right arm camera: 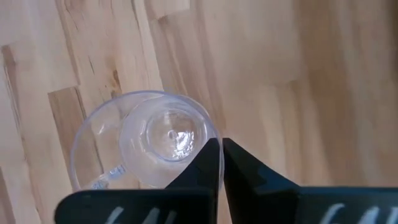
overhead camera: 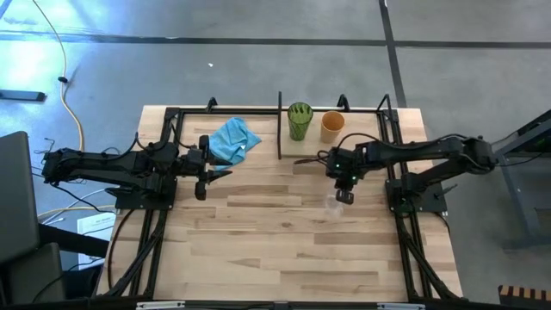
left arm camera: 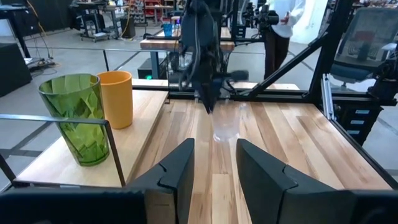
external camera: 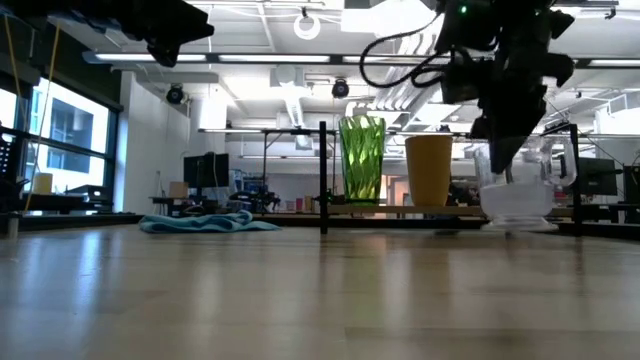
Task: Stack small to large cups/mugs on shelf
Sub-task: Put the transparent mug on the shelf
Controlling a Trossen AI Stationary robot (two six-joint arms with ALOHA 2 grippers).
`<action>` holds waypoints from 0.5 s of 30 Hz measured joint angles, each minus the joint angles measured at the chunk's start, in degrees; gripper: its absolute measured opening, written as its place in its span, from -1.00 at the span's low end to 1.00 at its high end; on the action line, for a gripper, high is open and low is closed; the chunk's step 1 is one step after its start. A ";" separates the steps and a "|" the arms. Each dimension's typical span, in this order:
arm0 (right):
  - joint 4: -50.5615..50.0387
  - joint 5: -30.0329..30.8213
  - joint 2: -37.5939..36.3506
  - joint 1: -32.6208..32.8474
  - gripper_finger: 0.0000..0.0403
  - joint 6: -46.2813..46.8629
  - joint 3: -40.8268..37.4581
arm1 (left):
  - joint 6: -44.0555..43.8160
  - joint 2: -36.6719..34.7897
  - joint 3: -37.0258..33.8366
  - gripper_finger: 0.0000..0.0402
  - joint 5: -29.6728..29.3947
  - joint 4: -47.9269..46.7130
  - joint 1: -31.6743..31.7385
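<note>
The right hand point(right arm camera: 221, 155), fingers pressed together, pinches the rim of the clear glass point(right arm camera: 149, 140), which is held upright above the bench point(overhead camera: 284, 232), just off the shelf point(overhead camera: 362, 148). On the shelf stand the green tumbler point(overhead camera: 300, 120) and orange cup point(overhead camera: 332, 126), side by side. The left hand point(overhead camera: 207, 175), fingers spread, hovers near a blue cloth point(overhead camera: 232, 140).

The bench point(overhead camera: 284, 241) is pale butcher-block wood with a smooth, faintly glossy finish. Upper centre, the green tumbler point(overhead camera: 300, 120) looks like ribbed translucent plastic and the orange cup point(overhead camera: 332, 126) matt and opaque. The tiny glass point(right arm camera: 146, 146) is clear and shiny. The blue cloth point(overhead camera: 232, 141) is soft, crumpled fabric.
</note>
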 joint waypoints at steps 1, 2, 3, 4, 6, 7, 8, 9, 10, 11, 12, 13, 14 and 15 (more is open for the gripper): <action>-1.06 0.77 -0.80 0.00 -1.00 0.17 0.63 | 0.00 0.00 0.00 -0.46 0.00 -0.11 0.00; -2.17 1.73 -1.54 0.00 -1.00 0.59 1.47 | 0.00 0.00 0.00 -0.46 0.00 -0.13 0.01; -3.60 2.55 -2.14 0.00 -1.00 1.02 2.34 | 0.00 0.00 0.00 -0.46 0.00 -0.13 0.00; -5.35 3.23 -2.61 0.00 -1.00 1.17 3.27 | 0.00 0.00 0.00 -0.46 0.00 -0.13 0.02; -9.14 4.63 -3.28 0.00 -1.00 1.23 5.26 | 0.00 0.00 0.00 -0.46 0.00 -0.13 0.00; -10.91 5.41 -3.50 0.00 -1.00 1.48 6.42 | 0.00 0.00 0.00 -0.46 0.00 -0.13 0.02; -12.55 6.17 -3.72 0.00 -1.00 1.54 7.62 | 0.00 0.00 0.00 -0.46 0.00 -0.13 0.00; -14.42 7.05 -3.81 0.00 -1.00 1.59 8.84 | 0.00 0.00 0.00 -0.46 0.00 -0.15 0.00; -16.45 8.02 -3.81 0.00 -1.00 1.61 9.99 | 0.00 0.00 0.00 -0.46 0.00 -0.15 0.00; -18.24 8.98 -3.81 -0.02 -1.00 1.61 11.17 | 0.00 0.00 0.00 -0.46 0.00 -0.15 0.00; -19.84 10.04 -3.81 -0.02 -1.00 1.60 12.46 | 0.00 0.00 0.00 -0.46 0.00 -0.17 0.02; -21.22 11.12 -3.81 -0.13 -1.00 1.53 13.62 | 0.00 0.00 0.00 -0.46 0.00 -0.16 0.01; -22.47 12.02 -3.81 -0.39 -1.00 1.47 14.66 | 0.00 0.00 0.00 -0.46 0.00 -0.17 0.00; -23.78 12.69 -3.81 -0.80 -1.00 1.48 15.64 | 0.00 0.00 0.00 -0.46 0.00 -0.26 0.00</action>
